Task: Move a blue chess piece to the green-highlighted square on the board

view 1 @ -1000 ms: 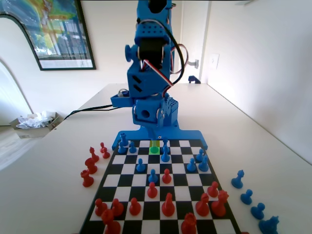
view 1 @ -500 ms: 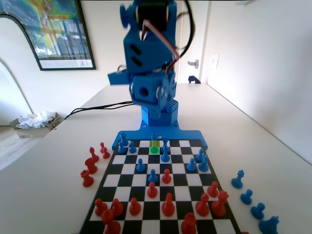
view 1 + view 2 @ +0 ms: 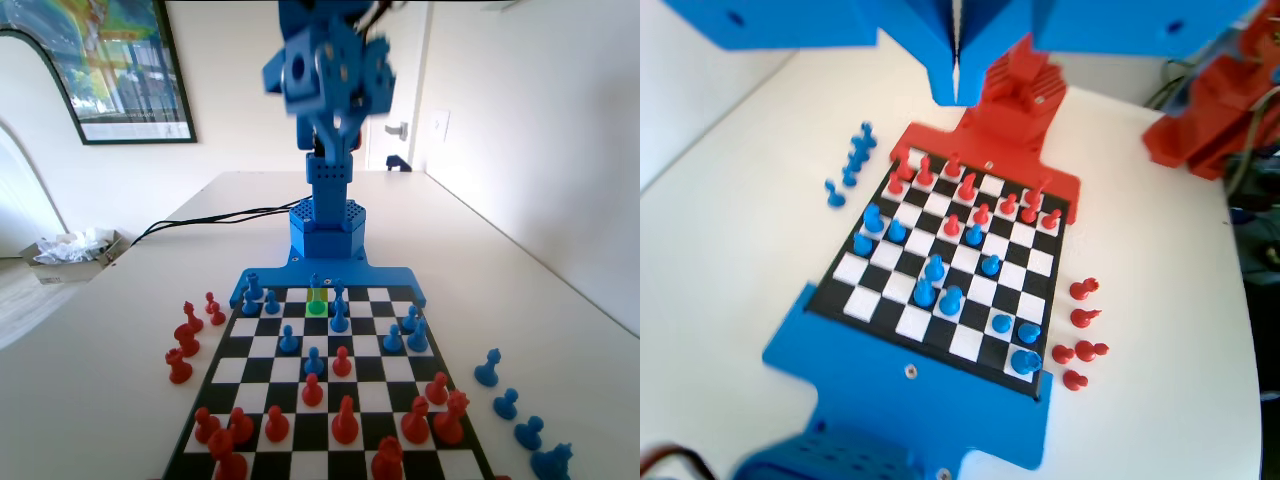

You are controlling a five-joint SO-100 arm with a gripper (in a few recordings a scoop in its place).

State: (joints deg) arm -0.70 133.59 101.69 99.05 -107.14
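Note:
My gripper [image 3: 957, 78] hangs at the top of the wrist view, high above the board [image 3: 902, 322], its jaws pressed together with nothing between them. In the fixed view the blue arm [image 3: 327, 72] is raised and blurred over the board's far end. The green-highlighted square [image 3: 317, 305] lies near the far edge of the board [image 3: 330, 400]. A tall blue chess piece [image 3: 340, 316] stands just right of it, and it also shows in the wrist view [image 3: 935, 268]. Another small-topped blue piece [image 3: 316, 284] stands at the square's far edge.
Blue pawns [image 3: 288, 340] and red pieces [image 3: 345, 420] are scattered over the board. Captured red pieces [image 3: 183, 345] stand off its left side and captured blue pieces [image 3: 510, 405] off its right. A tray of crumpled paper [image 3: 70, 255] sits far left.
The arm has unfolded from low over the board's far end and swung its head up high. No piece has moved.

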